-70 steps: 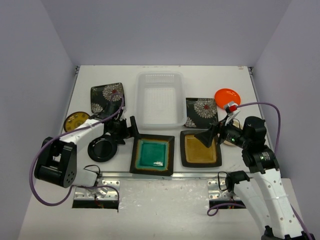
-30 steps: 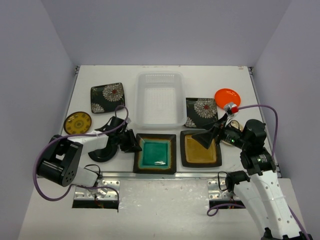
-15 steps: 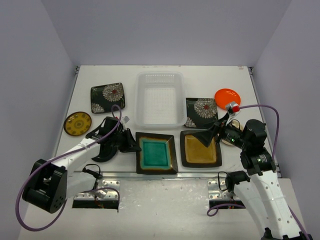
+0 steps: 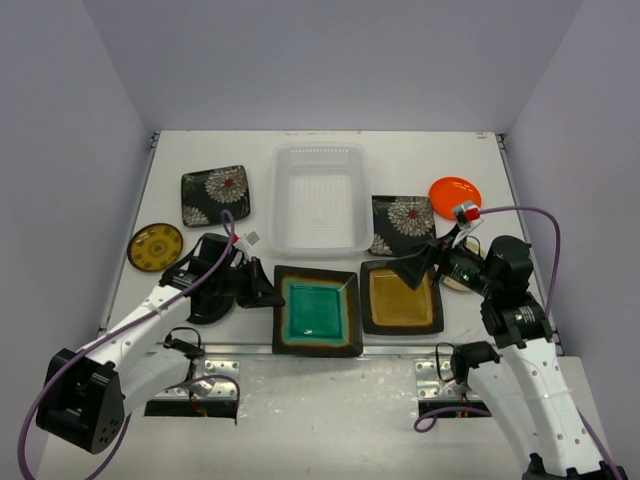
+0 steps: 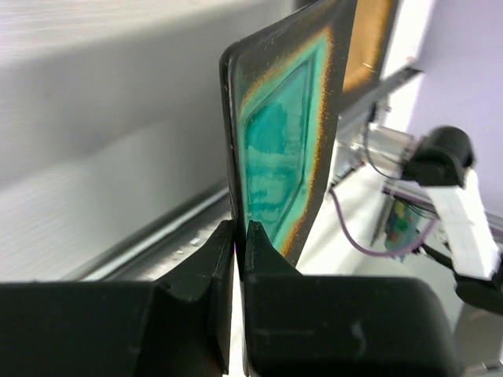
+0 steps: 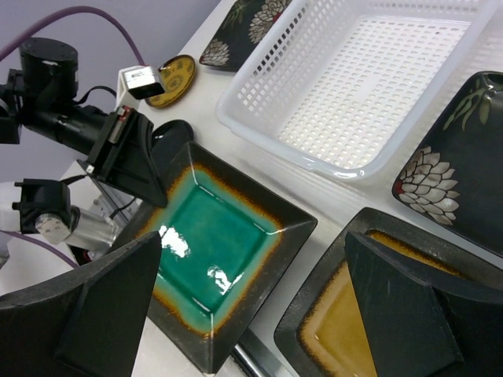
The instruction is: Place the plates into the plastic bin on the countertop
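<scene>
Left tool [image 4: 264, 291]: clamped shut on teal plate [image 4: 318, 308], left rim.
Right tool [image 4: 418, 268]: wide open, empty.
Handling: likely heavy, stiff, slick-glazed, breakable; grip the rim deeply.

The left arm [image 4: 150, 320] covers most of the black plate [image 4: 203, 308], lower left of the top view. The teal plate [image 5: 283, 141] runs off the left wrist view's top, the bench [image 5: 102, 141] behind it a blur. The right wrist view's bottom edge crops the amber plate [image 6: 369, 314].
</scene>
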Controlling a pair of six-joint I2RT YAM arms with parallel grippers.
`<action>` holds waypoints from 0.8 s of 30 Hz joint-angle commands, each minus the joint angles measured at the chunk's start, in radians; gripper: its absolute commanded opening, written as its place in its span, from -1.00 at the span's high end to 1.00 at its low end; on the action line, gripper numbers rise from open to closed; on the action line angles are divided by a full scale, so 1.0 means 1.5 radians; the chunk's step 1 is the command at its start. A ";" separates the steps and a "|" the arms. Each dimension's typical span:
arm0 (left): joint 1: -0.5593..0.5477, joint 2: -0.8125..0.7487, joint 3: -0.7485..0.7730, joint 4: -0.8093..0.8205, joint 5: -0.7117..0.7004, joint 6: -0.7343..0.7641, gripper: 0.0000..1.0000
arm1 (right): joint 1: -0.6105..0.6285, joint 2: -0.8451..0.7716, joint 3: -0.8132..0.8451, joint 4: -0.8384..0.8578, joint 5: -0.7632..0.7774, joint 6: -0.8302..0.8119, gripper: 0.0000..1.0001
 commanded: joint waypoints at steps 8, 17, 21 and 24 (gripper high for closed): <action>0.001 -0.038 0.225 0.028 0.122 -0.053 1.00 | -0.003 0.032 0.124 -0.093 0.143 0.006 -0.98; 0.081 0.171 0.402 0.044 0.132 0.018 1.00 | -0.003 0.034 0.215 -0.207 0.297 -0.008 -0.98; 0.122 0.296 0.511 0.050 0.158 0.052 1.00 | -0.002 0.032 0.227 -0.217 0.304 -0.008 -0.98; 0.130 0.393 0.604 0.034 0.128 0.088 1.00 | -0.003 0.033 0.224 -0.216 0.290 -0.005 -0.98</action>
